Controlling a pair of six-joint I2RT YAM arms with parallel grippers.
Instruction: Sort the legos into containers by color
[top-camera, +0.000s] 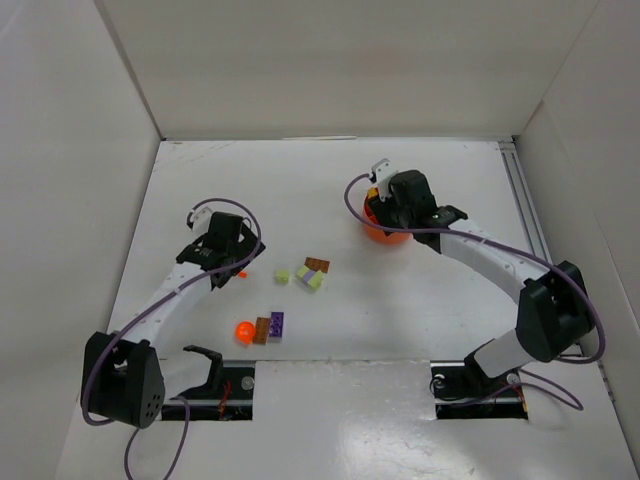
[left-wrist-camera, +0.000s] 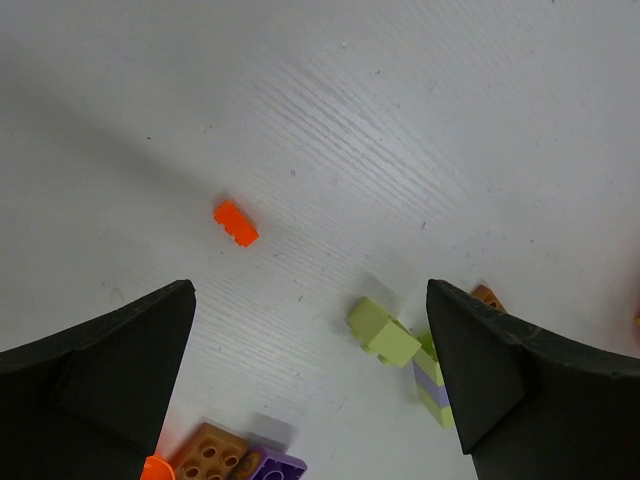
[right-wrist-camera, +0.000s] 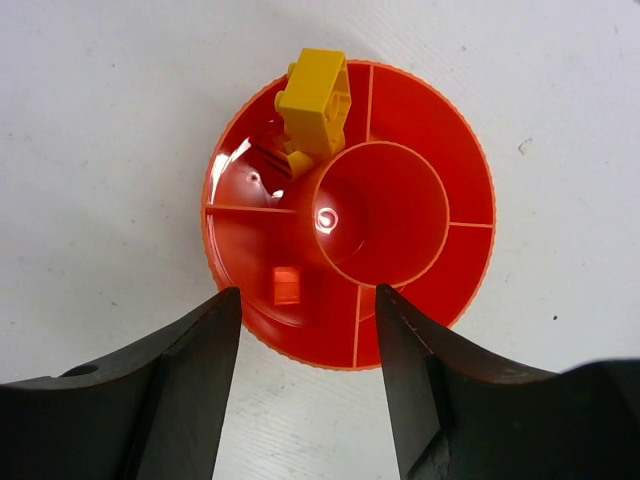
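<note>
White tabletop: small orange plastic brick ahead of left gripper, jaws spread, empty; long axis diagonal; right gripper well apart, also spread.

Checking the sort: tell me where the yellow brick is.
Right wrist view: the yellow brick sits in the orange dish, in an outer compartment beyond the hub.

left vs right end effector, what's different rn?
The left end effector hangs over bare table near an orange brick; the right end effector hangs over the dish, which holds a yellow brick. The left's jaws look spread wider than the right's. Shared: both open, both empty.
</note>
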